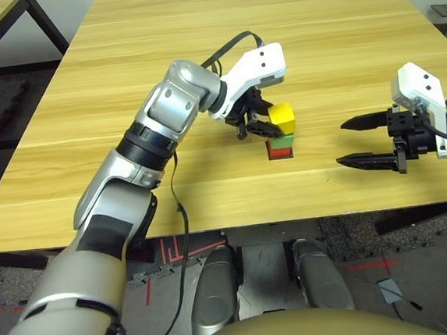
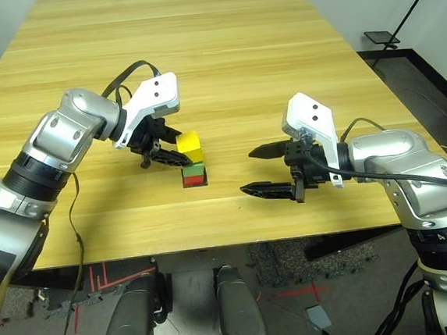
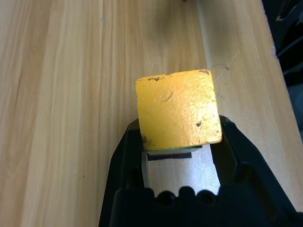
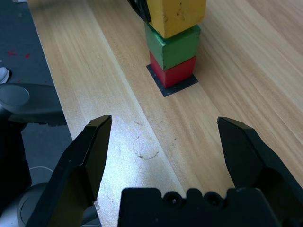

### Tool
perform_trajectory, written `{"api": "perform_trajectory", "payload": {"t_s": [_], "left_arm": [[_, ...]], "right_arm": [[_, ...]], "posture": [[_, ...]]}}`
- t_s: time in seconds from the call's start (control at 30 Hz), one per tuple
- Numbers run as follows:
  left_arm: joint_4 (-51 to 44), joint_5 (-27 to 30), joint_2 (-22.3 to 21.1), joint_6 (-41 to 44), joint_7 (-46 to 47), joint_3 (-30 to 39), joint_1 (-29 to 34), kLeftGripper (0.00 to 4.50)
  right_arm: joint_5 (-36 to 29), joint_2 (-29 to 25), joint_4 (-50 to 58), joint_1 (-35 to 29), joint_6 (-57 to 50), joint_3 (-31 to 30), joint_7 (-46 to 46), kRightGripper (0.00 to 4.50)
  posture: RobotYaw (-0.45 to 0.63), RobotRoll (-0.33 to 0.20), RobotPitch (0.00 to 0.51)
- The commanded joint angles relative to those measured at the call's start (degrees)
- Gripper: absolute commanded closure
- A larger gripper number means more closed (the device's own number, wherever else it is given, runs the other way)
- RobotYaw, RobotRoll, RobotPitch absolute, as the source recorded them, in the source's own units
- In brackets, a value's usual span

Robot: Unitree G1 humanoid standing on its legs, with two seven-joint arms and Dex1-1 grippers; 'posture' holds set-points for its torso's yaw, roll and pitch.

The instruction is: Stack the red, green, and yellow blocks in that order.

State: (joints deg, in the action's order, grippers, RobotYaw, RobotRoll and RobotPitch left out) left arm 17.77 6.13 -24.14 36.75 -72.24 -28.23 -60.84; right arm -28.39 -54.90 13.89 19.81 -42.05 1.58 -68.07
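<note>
Table [image 1: 211,208] of pale wood stands above a grey floor [image 1: 359,281] marked with red lines

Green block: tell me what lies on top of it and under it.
On top of the green block sits the yellow block, between the left gripper's fingers. Under it is the red block, on a black patch. The touching faces are covered.

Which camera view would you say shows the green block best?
The right wrist view: the green block shows two side faces there, between yellow above and red below. Both eye views show it small, near the left gripper; in the left wrist view, only a sliver shows beneath the yellow block.
</note>
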Motion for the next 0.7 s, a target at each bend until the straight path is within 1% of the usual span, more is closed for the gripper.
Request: {"api": "perform_trajectory", "payload": {"t_s": [0.03, 0.17, 0.23, 0.27, 0.33, 0.4, 0.6, 0.7], "left_arm": [[1.3, -1.2, 0.5, -1.3, -0.2, 0.1, -1.1, 2.43], [2.0, -2.2, 0.3, -2.3, -0.6, -0.2, -0.8, 2.43], [1.1, -2.0, 0.1, -1.5, -1.2, -0.3, -0.5, 1.72], [0.6, -1.8, 0.1, -1.2, -1.4, -0.2, -0.3, 1.49], [-0.6, -1.4, 0.2, -0.4, -1.5, 0.1, 0.0, 0.82], [-1.5, -1.1, 0.4, 0.1, -1.3, 0.5, 0.1, 0.07], [-3.5, -0.4, 0.8, 0.2, -0.2, 2.0, 0.0, 0.03], [-8.3, 1.2, 0.0, 4.0, 3.0, 6.1, 1.6, 0.03]], "right_arm": [[-1.4, -0.2, 1.1, -0.5, -0.5, 0.9, 0.4, 0.0], [-1.7, -0.1, 1.5, -0.7, -0.7, 1.1, 0.7, 0.0], [-1.7, -0.2, 1.5, -0.7, -0.7, 1.1, 0.9, 0.0], [-1.8, -0.3, 1.3, -0.7, -0.6, 1.1, 1.0, 0.0], [-1.8, -0.4, 1.0, -0.6, -0.4, 0.9, 1.0, 0.0], [-1.7, -0.3, 0.7, -0.4, -0.2, 0.7, 1.1, 0.0], [-1.5, -0.1, -0.5, 0.5, 0.1, -0.1, 1.3, 0.0], [-0.7, -1.6, -3.3, 0.5, 1.1, -0.1, -0.4, 0.0]], "posture": [[-0.02, -0.015, 0.113], [-0.02, -0.014, 0.112], [-0.01, -0.014, 0.11], [-0.01, -0.013, 0.11], [-0.01, -0.013, 0.109], [0.0, -0.013, 0.108], [0.02, -0.021, 0.099], [0.04, -0.028, 0.092]]}}
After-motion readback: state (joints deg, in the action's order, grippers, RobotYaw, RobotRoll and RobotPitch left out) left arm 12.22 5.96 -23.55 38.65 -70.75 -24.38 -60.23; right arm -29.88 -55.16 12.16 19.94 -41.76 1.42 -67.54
